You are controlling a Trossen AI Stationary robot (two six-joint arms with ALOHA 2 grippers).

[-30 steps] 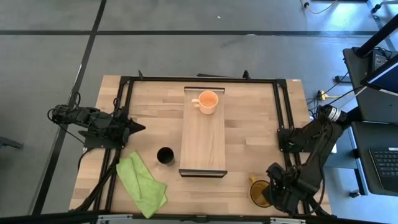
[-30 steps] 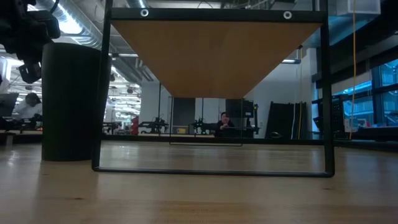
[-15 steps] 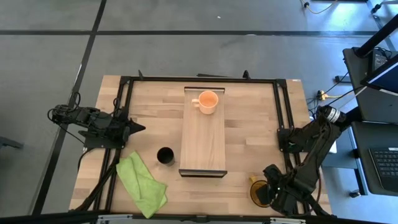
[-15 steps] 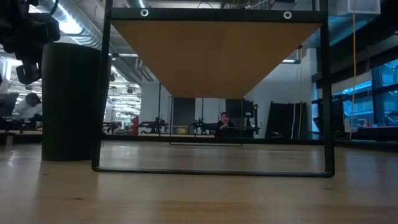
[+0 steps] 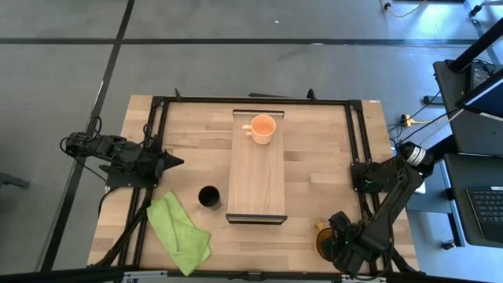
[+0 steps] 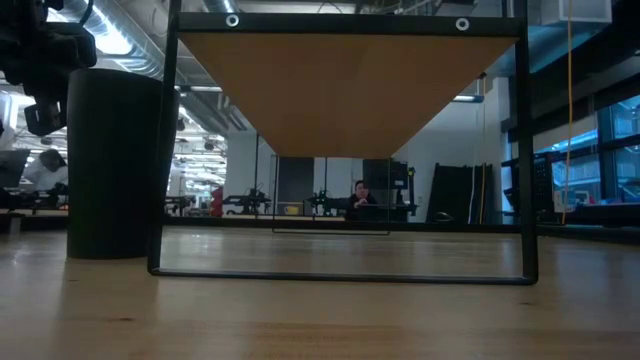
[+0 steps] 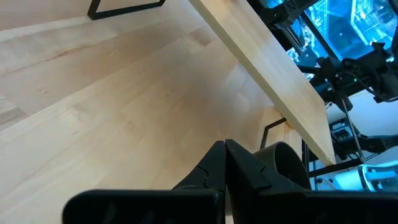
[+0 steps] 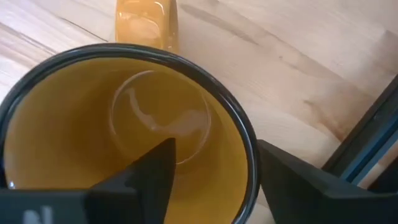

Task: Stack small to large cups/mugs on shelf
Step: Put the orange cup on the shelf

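A peach-orange mug (image 5: 262,128) stands on the far end of the light-wood shelf (image 5: 257,185). A small black cup (image 5: 209,196) stands on the table left of the shelf; it also shows in the low view (image 6: 115,160). An amber-yellow mug (image 5: 324,240) stands upright near the table's front right corner. My right gripper (image 8: 214,149) is open over it, with one finger (image 8: 149,174) inside the mug and the other (image 8: 292,180) outside its rim (image 8: 247,140), about a quarter turn round from the handle (image 8: 140,22). My left gripper (image 5: 178,162) is shut and empty at the table's left side.
A green cloth (image 5: 179,232) lies crumpled at the front left, near the black cup. The shelf stands raised on a black frame (image 6: 350,275), with a black rail (image 5: 357,134) along the table's right side. A person sits far off in the room behind.
My right gripper has gone down and a little toward the table's near edge, over the amber-yellow mug, which has stayed where it was.
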